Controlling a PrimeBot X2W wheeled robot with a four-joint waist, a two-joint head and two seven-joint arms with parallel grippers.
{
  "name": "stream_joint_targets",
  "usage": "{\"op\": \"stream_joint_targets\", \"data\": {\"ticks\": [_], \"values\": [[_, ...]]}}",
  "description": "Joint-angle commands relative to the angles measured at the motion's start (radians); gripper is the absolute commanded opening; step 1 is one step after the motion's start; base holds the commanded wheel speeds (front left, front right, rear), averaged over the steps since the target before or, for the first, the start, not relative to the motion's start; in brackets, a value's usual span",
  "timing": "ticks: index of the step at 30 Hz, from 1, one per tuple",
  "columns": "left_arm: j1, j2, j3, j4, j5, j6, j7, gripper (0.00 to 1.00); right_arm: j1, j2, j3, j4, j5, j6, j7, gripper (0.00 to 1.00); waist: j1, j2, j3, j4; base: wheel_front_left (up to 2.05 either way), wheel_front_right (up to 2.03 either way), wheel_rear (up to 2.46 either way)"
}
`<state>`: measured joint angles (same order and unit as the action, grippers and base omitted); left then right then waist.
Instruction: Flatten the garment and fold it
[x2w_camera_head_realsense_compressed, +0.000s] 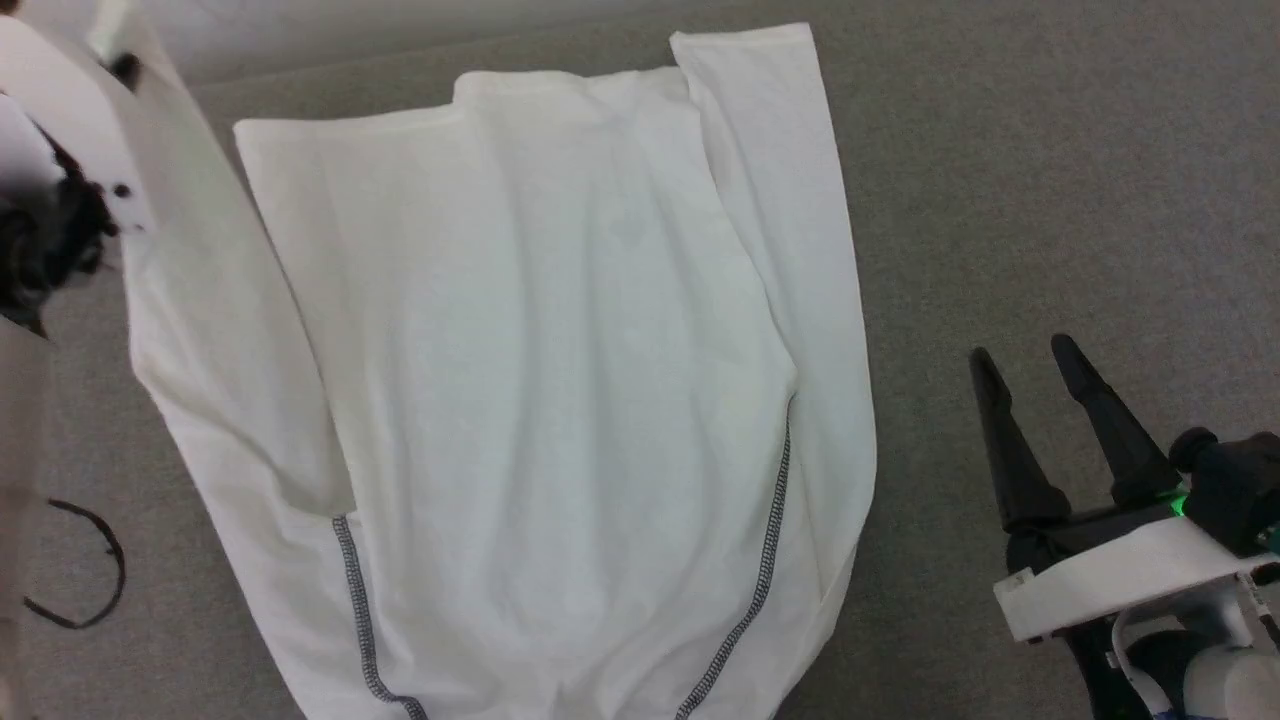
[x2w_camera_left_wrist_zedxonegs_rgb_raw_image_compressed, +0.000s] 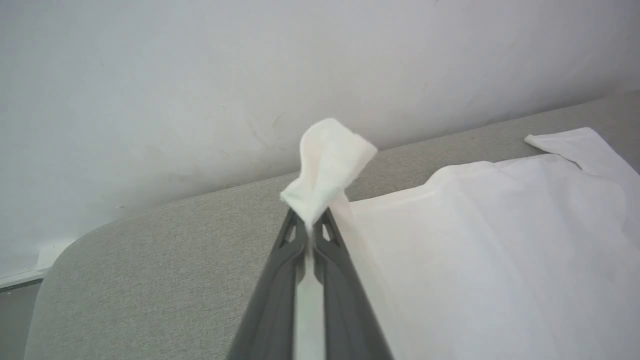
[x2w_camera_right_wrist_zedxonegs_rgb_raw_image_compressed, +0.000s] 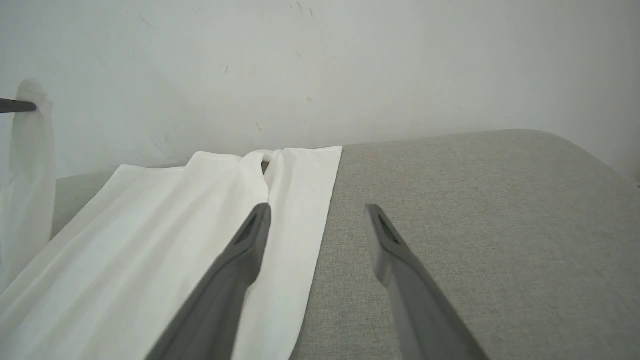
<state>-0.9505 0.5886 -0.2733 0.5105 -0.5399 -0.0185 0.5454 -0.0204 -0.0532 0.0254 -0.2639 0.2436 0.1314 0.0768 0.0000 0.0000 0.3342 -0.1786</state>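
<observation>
The white garment (x2w_camera_head_realsense_compressed: 540, 350) lies spread flat on the grey surface, with dark zigzag stitching (x2w_camera_head_realsense_compressed: 765, 540) along its lower side seams. Its right sleeve (x2w_camera_head_realsense_compressed: 800, 250) is folded in along the body. In the left wrist view my left gripper (x2w_camera_left_wrist_zedxonegs_rgb_raw_image_compressed: 310, 220) is shut on the bunched end of the other sleeve (x2w_camera_left_wrist_zedxonegs_rgb_raw_image_compressed: 327, 165), holding it above the surface. That raised sleeve (x2w_camera_head_realsense_compressed: 200, 330) hangs at the left of the head view, below my pale left arm (x2w_camera_head_realsense_compressed: 50, 130). My right gripper (x2w_camera_head_realsense_compressed: 1020, 350) stands open over bare surface, right of the garment (x2w_camera_right_wrist_zedxonegs_rgb_raw_image_compressed: 150, 225), its fingers (x2w_camera_right_wrist_zedxonegs_rgb_raw_image_compressed: 240, 260) holding nothing.
The grey fabric surface (x2w_camera_head_realsense_compressed: 1050, 180) runs back to a white wall (x2w_camera_left_wrist_zedxonegs_rgb_raw_image_compressed: 200, 75) and has rounded corners (x2w_camera_right_wrist_zedxonegs_rgb_raw_image_compressed: 575, 150). A dark cable loop (x2w_camera_head_realsense_compressed: 80, 565) shows at the left edge of the head view. Bare surface lies to the garment's right.
</observation>
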Motion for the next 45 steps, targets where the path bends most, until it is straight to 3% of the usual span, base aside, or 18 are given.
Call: {"op": "stream_joint_targets", "data": {"ticks": [1, 8, 18, 23, 24, 28, 37, 38, 39, 45], "values": [[0.054, -0.022, -0.02, -0.046, -0.001, -0.016, -0.009, 0.0, 0.023, 0.002, -0.017, -0.007, -0.006, -0.001, 0.011, 1.0, 0.0, 0.0, -0.135, 0.088, 0.0, 0.0, 0.0], [0.301, -0.113, -0.115, -0.327, -0.04, -0.023, 0.002, 0.0, 0.079, 0.003, -0.068, -0.027, -0.009, -0.001, 0.041, 1.0, 0.0, 0.0, -0.227, 0.122, 0.0, 0.0, 0.0], [0.617, -0.25, -0.306, -0.518, -0.066, 0.013, 0.031, 0.0, 0.105, 0.003, -0.077, -0.052, 0.001, -0.001, 0.065, 1.0, 0.0, 0.0, -0.254, 0.105, 0.0, 0.0, 0.0], [0.685, -0.357, -0.4, -0.477, -0.068, 0.017, 0.001, 0.0, 0.117, 0.003, -0.079, -0.062, 0.01, -0.001, 0.071, 1.0, 0.0, 0.0, -0.235, 0.08, 0.0, 0.0, 0.0], [0.676, -0.402, -0.419, -0.449, -0.051, 0.02, -0.038, 0.0, 0.119, 0.003, -0.083, -0.068, 0.008, -0.001, 0.074, 1.0, 0.0, 0.0, -0.223, 0.07, 0.0, 0.0, 0.0], [0.638, -0.467, -0.425, -0.383, -0.035, 0.025, -0.109, 0.0, 0.119, 0.003, -0.085, -0.073, 0.007, -0.001, 0.081, 1.0, 0.0, 0.0, -0.208, 0.056, 0.0, 0.0, 0.0], [0.573, -0.529, -0.466, -0.089, -0.029, 0.018, -0.247, 0.0, 0.099, 0.003, -0.047, -0.064, 0.015, -0.001, 0.081, 1.0, 0.0, 0.0, -0.163, 0.019, 0.0, 0.0, 0.0], [0.571, -0.53, -0.472, -0.064, -0.033, 0.011, -0.257, 0.38, 0.099, 0.003, -0.046, -0.061, 0.015, -0.001, 0.081, 1.0, 0.0, 0.0, -0.162, 0.02, 0.0, 0.0, 0.0], [0.568, -0.532, -0.478, -0.046, -0.036, 0.004, -0.272, 1.0, 0.101, 0.003, -0.046, -0.058, 0.015, -0.001, 0.08, 1.0, 0.0, 0.0, -0.161, 0.022, 0.0, 0.0, 0.0], [0.567, -0.536, -0.495, -0.09, -0.027, -0.028, -0.429, 1.0, 0.118, 0.003, -0.041, -0.042, -0.002, -0.001, 0.087, 1.0, 0.0, 0.0, -0.202, 0.058, 0.0, 0.0, 0.0]]}}
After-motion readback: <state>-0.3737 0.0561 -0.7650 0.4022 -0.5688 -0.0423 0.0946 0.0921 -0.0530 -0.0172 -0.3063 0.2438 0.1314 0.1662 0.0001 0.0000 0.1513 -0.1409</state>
